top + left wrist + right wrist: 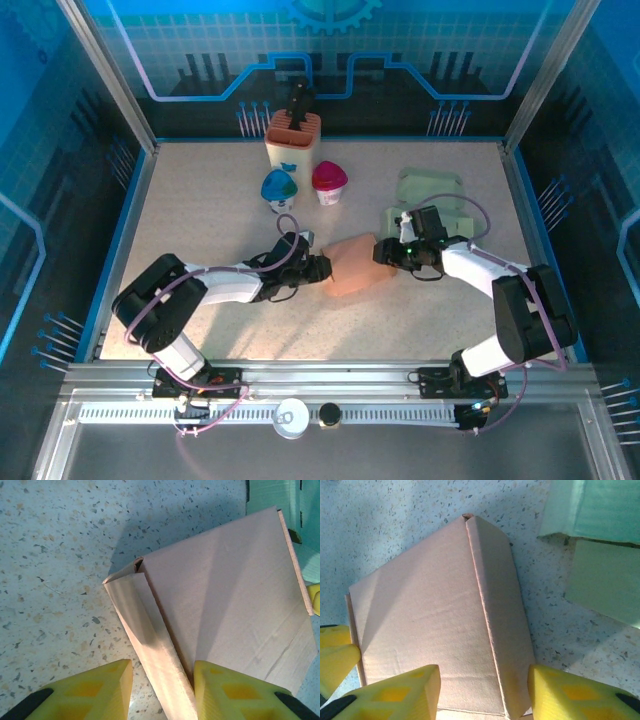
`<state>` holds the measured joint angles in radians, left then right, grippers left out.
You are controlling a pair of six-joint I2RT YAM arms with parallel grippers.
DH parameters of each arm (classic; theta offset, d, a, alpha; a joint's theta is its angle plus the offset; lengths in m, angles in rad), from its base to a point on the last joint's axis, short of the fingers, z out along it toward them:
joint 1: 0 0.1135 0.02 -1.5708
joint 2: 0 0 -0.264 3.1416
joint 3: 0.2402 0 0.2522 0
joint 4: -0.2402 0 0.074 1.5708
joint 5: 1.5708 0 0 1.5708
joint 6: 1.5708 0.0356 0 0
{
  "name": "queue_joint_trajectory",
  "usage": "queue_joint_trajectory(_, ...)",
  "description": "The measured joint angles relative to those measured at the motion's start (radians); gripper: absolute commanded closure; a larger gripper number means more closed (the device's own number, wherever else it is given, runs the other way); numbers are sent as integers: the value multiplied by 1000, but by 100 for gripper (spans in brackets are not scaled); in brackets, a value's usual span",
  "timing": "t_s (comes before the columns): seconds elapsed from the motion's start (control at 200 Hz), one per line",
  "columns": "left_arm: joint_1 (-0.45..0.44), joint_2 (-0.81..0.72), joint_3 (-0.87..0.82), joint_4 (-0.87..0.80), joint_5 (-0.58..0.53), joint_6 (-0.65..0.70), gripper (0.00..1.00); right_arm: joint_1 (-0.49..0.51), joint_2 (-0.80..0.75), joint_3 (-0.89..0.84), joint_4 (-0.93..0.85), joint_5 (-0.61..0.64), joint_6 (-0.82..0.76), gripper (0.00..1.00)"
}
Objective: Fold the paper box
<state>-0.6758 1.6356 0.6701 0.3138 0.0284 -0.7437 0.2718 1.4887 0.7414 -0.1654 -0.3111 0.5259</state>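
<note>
Paper box, matte pinkish-tan cardboard with crisp creases and sloping folded panels, lies mid-table on the speckled top between both claws, its long axis roughly left to right. Left gripper, partly open, straddles a raised flap ridge unclamped. Right gripper, spread wider, brackets the opposite side panel.

Tan paper box on speckled table, side flap upright inside the parted left gripper, seemingly unclamped
</note>
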Motion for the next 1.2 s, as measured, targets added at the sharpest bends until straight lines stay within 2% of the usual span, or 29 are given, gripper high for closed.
queue_joint_trajectory(0.195,0,17,-10,57,7,-18,71,-64,72,8,18,-101,-53,41)
queue_joint_trajectory(0.385,6,17,-38,121,8,-21,81,-66,124,39,16,-172,-98,34)
queue_joint_trajectory(0.56,41,7,-78,172,24,-21,82,-66,124,39,16,-216,-130,25)
queue_joint_trajectory(0.74,68,6,-102,208,48,-21,82,-60,130,39,39,-286,-133,25)
queue_joint_trajectory(0.835,77,6,-104,211,52,-21,82,-55,156,36,80,-325,-114,28)
queue_joint_trajectory(0.92,81,6,-105,214,55,-21,78,-53,172,19,126,-359,-86,32)
queue_joint_trajectory(1.03,86,5,-114,217,56,-23,64,-39,174,-1,173,-391,-40,40)
queue_joint_trajectory(1.201,93,-35,-142,188,54,-17,50,-21,172,-15,262,-431,57,48)
